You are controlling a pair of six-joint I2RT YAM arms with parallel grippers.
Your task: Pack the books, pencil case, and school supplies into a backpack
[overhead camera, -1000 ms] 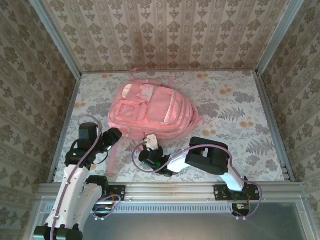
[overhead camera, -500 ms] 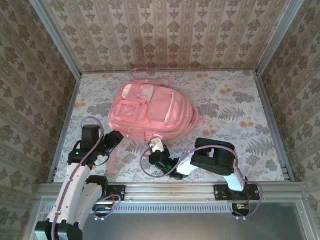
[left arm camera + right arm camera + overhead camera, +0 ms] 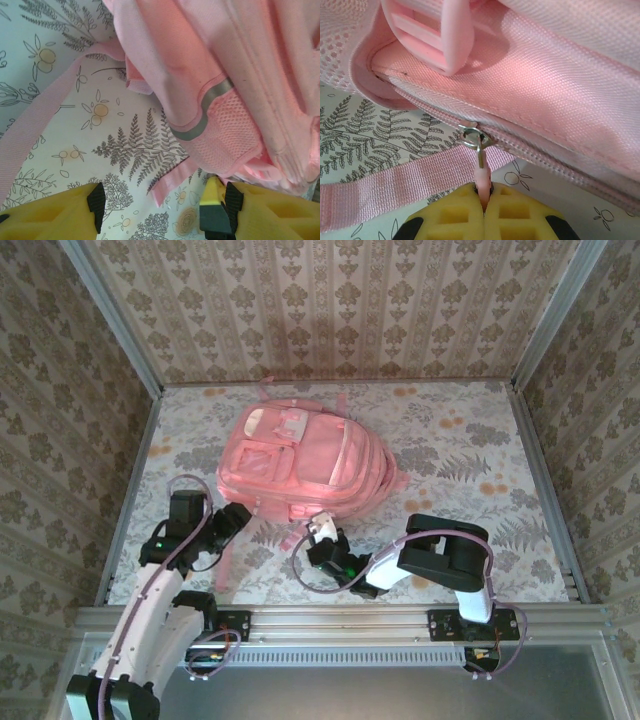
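**Zip tab pinched at the backpack's lower edge**

The large light pink fabric backpack (image 3: 305, 462) lies flat on the flower-printed tabletop (image 3: 470, 440), in the middle of the overhead frame, with its front pockets facing up. My right fingers (image 3: 484, 196) are at its lower edge. In my right wrist view they are pressed tight together on the small pink zip pull tab (image 3: 481, 176), which hangs from the silver metal slider (image 3: 471, 134). The zip line runs from the slider toward the lower right of that frame and looks shut there. To the slider's left I cannot tell whether the seam is shut or parted. A flat pink webbing strap (image 3: 390, 186) crosses the tabletop under the tab, and a pink plastic buckle (image 3: 437, 31) sits at the top of the frame.

My left fingers (image 3: 232, 519) are spread wide and hold nothing. They hover over the tabletop just beside the backpack's lower left corner, where the grey-trimmed mesh side pocket (image 3: 226, 136) bulges.

I judge the step in hand to be working the main zip. Next I should pull steadily along the zip line, not away from it, so the thin tab does not slip out. The soft backpack will likely drag along with the pull. My left fingers should close on the fabric at that corner, or press it down, to hold it in place.
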